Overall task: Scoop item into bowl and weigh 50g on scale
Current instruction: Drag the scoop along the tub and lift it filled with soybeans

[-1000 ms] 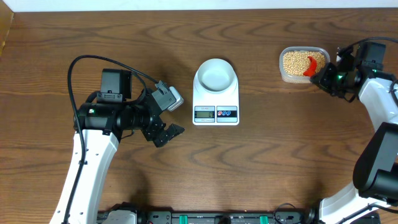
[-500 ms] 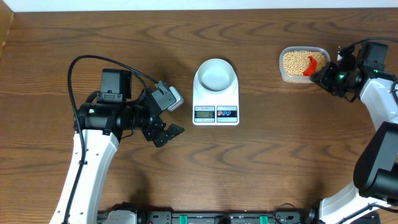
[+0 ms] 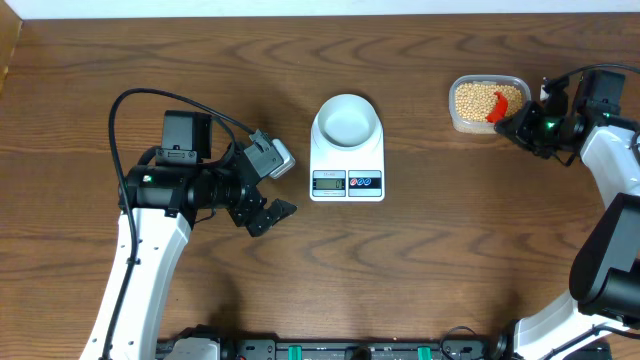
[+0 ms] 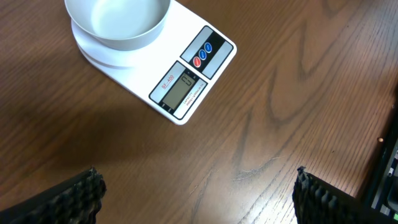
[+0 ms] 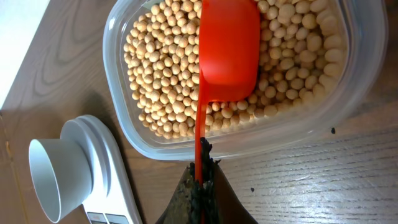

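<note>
The pale bowl (image 3: 347, 120) (image 4: 118, 22) (image 5: 53, 171) stands empty on the white scale (image 3: 347, 182) (image 4: 186, 87) at mid-table. Tan beans (image 3: 476, 97) (image 5: 165, 62) fill a clear tub (image 3: 455, 118) (image 5: 124, 127) at the back right. My right gripper (image 3: 516, 125) (image 5: 202, 169) is shut on the thin handle of a red scoop (image 3: 499, 108) (image 5: 229, 50), whose cup rests on the beans inside the tub. Left of the scale, my left gripper (image 3: 279, 188) (image 4: 199, 196) hangs wide open over bare wood, nothing between its fingers (image 4: 78, 199).
The wooden table's back edge (image 3: 320, 14) meets a white strip. The left arm's black cable (image 3: 120, 110) loops over the left half. A dark rail (image 3: 330, 350) runs along the front edge.
The right gripper with the scoop has shifted only very slightly at the tub. The left arm has not moved.
</note>
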